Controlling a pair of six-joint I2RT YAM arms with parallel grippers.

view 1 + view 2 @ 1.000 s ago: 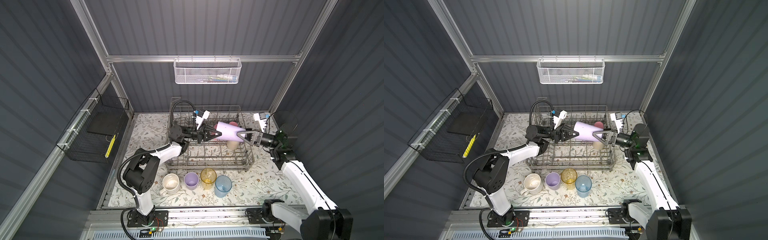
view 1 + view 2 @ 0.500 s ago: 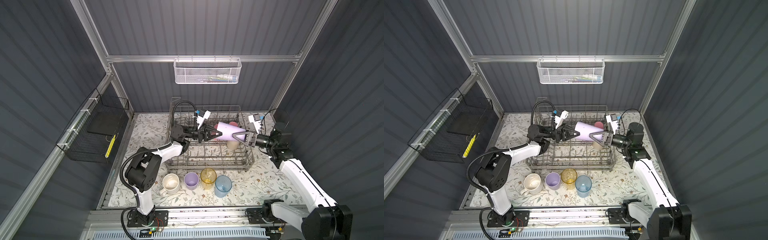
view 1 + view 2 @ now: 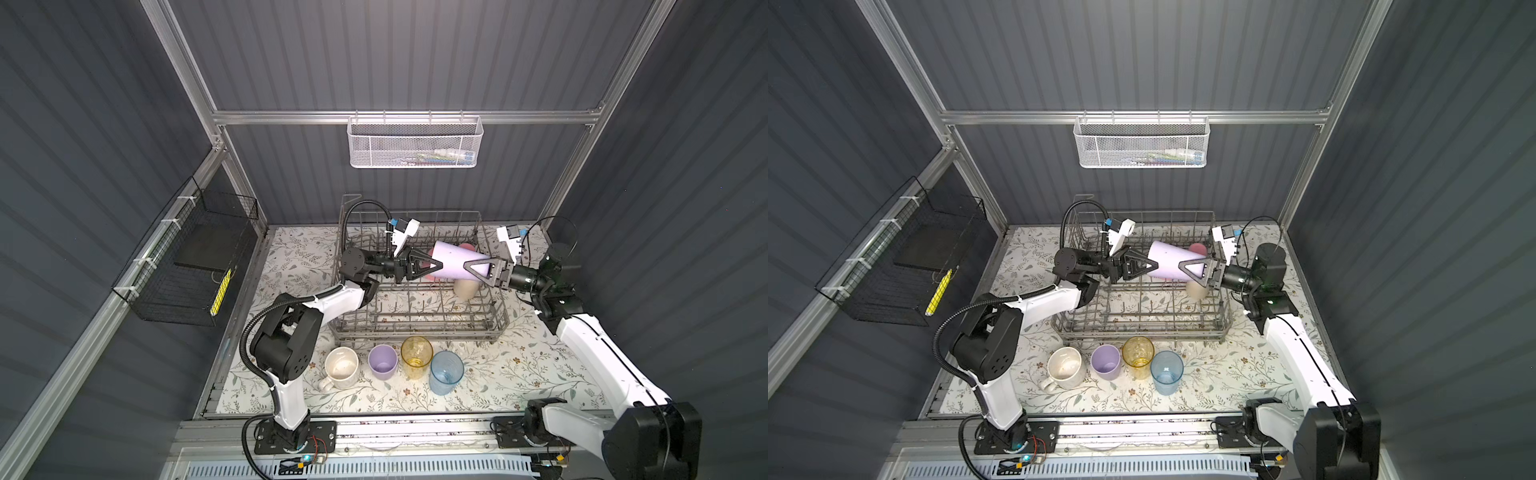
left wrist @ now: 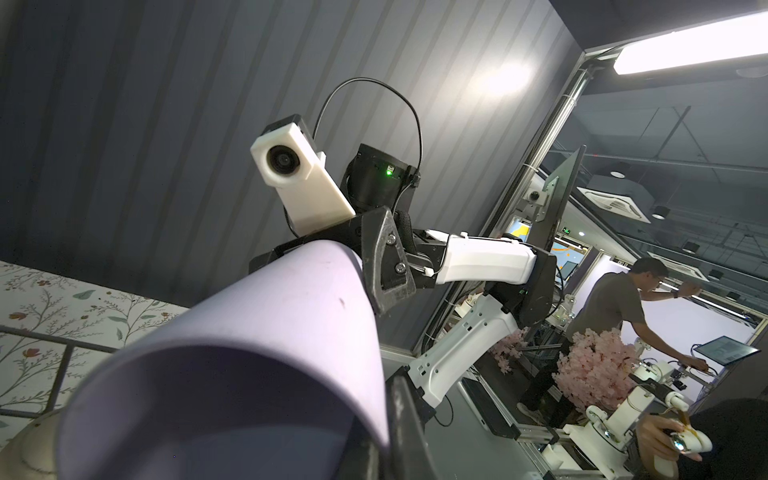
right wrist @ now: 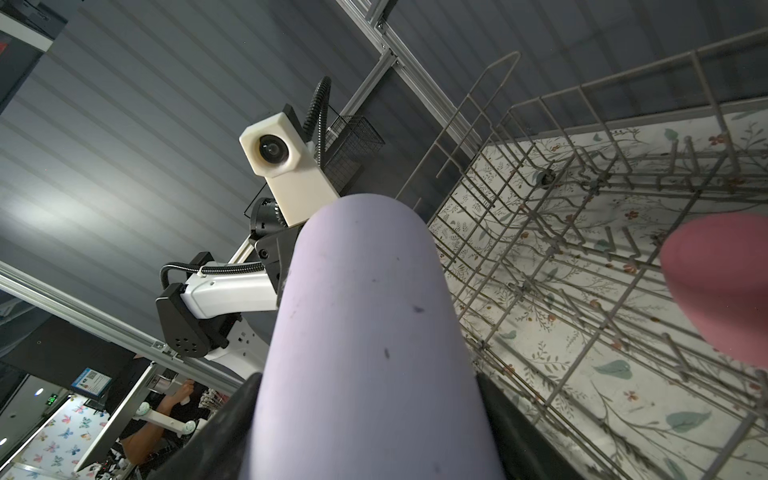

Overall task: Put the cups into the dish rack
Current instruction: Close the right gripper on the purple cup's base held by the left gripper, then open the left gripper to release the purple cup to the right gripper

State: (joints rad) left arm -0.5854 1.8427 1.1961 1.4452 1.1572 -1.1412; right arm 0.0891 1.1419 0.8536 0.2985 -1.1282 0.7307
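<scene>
Handing over the lilac cup (image 3: 453, 259).
It lies sideways: left gripper (image 3: 436, 265) pinches its rim, right gripper (image 3: 467, 266) straddles its bottom, tight or loose I can't tell.

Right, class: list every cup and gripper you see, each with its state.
held lilac cup: sideways above dish rack
left gripper: shut on its rim
right gripper: around its base, grip unclear
pink cup: in rack
beige cup: in rack
mug: upright on table
second lilac cup: upright
yellow tumbler: upright
blue tumbler: upright
</scene>
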